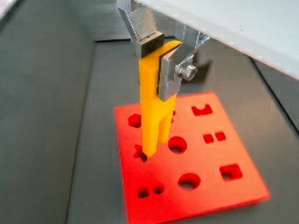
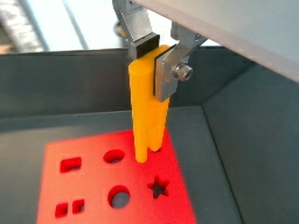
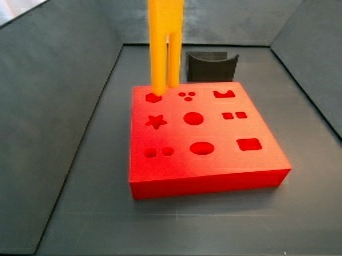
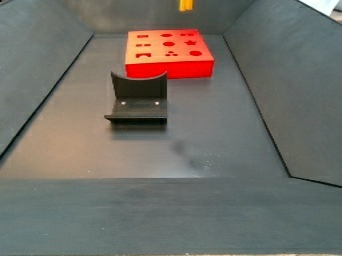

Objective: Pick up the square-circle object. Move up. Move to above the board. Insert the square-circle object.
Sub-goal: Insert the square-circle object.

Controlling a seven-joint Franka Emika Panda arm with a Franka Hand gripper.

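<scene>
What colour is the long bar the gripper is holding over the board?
Orange-yellow. The square-circle object shows best in a wrist view, clamped in the gripper above the red board.

In both side views the gripper lies beyond the top edge, which also crops the square-circle object (image 3: 164, 45).

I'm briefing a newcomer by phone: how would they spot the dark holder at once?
Find the red board at the bin's far end. In front of it, apart on the floor, stands the fixture: dark grey, not red. The gripper holds the square-circle object over the board.
</scene>
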